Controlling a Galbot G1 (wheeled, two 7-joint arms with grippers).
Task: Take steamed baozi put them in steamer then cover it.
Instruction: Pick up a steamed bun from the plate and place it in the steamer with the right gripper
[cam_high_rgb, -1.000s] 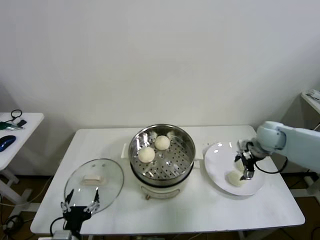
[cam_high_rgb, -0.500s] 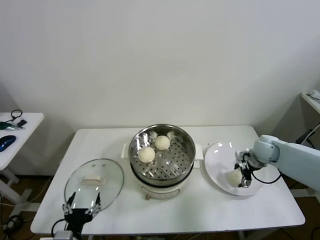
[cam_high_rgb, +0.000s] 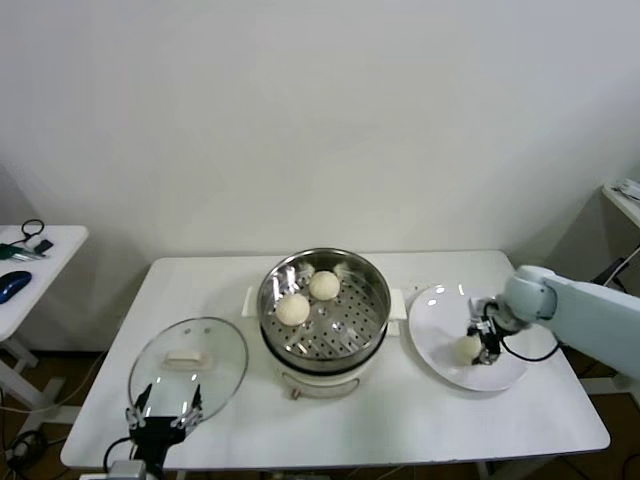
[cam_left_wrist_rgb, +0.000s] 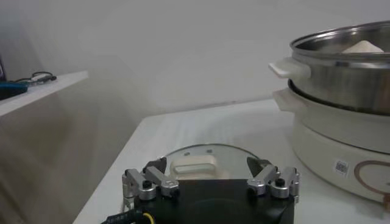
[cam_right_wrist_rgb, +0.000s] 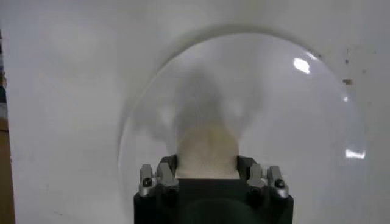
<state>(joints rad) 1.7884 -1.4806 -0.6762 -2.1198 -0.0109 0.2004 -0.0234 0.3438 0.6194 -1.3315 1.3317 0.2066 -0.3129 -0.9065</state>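
Baozi (cam_high_rgb: 467, 347) on the white plate (cam_high_rgb: 430, 325), robot's right of the steamer (cam_high_rgb: 324, 310), is the one in hand. Right gripper (cam_high_rgb: 484, 345) is down on it with jaws closed in around its sides; right wrist view shows the bun (cam_right_wrist_rgb: 206, 150) sitting between the two fingers (cam_right_wrist_rgb: 156, 180), touching both. It looks gripped. Can't tell from these views if it's off the plate yet.

Handling, as a judgement: soft dough, light, smooth skin. It will squash or dent if clamped hard, and a slightly tacky or steamy surface could either stick to the pads or slip. Best hold is across the widest part, low on the sides, with moderate squeeze only. No stiffness to rely on, so lift slowly and keep it level.

Two more baozi already lie on the perforated tray inside the steamer, toward its far-left part, side by side and close to touching. There is free tray space on the near and right side for this one.

Left gripper (cam_high_rgb: 160, 409) is parked at the near-left table edge, jaws wide apart, holding nothing. It sits just short of the cover (cam_high_rgb: 188, 366), which lies flat on the table (cam_high_rgb: 400, 425) left of the steamer, handle up. Left wrist view shows the cover handle (cam_left_wrist_rgb: 192, 167) between and beyond the open fingertips, not touched.
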